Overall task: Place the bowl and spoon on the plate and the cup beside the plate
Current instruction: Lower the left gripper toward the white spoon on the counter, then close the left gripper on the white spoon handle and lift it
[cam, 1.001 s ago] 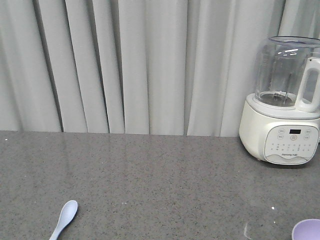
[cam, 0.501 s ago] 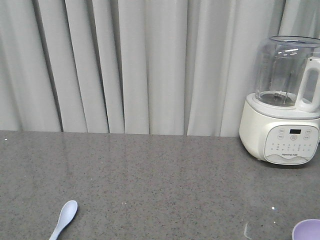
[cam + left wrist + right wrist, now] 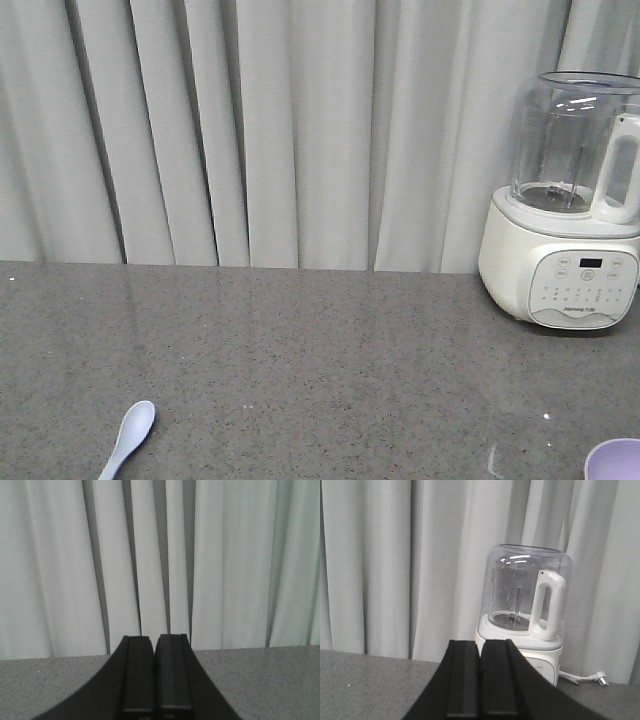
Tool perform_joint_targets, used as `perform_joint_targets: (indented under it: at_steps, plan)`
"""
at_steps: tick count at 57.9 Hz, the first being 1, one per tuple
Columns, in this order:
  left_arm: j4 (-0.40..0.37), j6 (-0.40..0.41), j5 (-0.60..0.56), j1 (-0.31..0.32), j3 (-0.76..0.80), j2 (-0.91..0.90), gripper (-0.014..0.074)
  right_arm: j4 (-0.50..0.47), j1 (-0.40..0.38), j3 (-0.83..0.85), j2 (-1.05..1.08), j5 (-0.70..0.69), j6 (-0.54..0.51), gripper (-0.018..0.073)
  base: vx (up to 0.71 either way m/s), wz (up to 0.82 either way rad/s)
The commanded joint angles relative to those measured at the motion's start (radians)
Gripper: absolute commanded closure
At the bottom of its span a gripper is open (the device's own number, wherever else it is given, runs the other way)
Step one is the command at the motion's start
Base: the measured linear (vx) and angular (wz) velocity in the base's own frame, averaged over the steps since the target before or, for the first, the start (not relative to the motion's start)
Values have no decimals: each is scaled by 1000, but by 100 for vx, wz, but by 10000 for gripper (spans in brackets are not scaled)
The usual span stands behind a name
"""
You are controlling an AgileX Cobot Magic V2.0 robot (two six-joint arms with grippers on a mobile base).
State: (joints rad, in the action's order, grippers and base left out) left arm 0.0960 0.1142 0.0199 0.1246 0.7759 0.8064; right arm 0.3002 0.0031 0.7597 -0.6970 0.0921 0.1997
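Observation:
In the front view a pale white-bluish spoon (image 3: 128, 437) lies on the grey countertop at the lower left, its handle running off the bottom edge. A sliver of the lavender bowl (image 3: 614, 460) shows at the lower right corner. The plate and the cup are out of view. My left gripper (image 3: 154, 640) is shut, its black fingers pressed together with nothing between them, facing the curtain. My right gripper (image 3: 480, 644) is shut too and holds nothing, pointing toward the blender. Neither gripper appears in the front view.
A white blender with a clear jar (image 3: 566, 205) stands at the back right of the speckled grey countertop (image 3: 320, 350); the right wrist view shows the blender (image 3: 524, 610) with its cable (image 3: 585, 679) trailing right. Grey-white curtains (image 3: 250, 130) hang behind the counter.

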Motion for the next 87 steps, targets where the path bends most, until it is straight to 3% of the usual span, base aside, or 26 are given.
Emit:
perform_joint_targets:
  at_steps: [1,8,19,25,32,47,54,69,87]
  plan:
    - [-2,-1,-117,0,38,19,548,8,1,32,-12,-76,-8,520,0,0]
    - [-2,-1,-119,0,38,26,412,13,1,32,-12,-74,-9,388,0,0]
    - [-1,-1,-121,0,38,26,101,13,1,32,-12,-53,-9,-27,0,0]
    - [-2,0,-144,0,38,36,6,13,1,32,-12,-53,-9,-170,0,0]
    - [-47,64,-69,1,40,54,-8,7,1,32,-12,-51,-8,-164,0,0]
    - [-50,15,525,7,279,248,20,6,1,32,-12,-44,-8,-88,0,0]
    - [-82,-85,740,53,390,425,20,8,1,32,-12,-44,-8,-43,0,0]
    - [-96,-103,731,141,397,672,20,15,1,32,-12,-44,-8,-22,0,0]
    - [-115,-84,758,150,398,819,20,15,1,32,-27,-41,-8,-22,0,0]
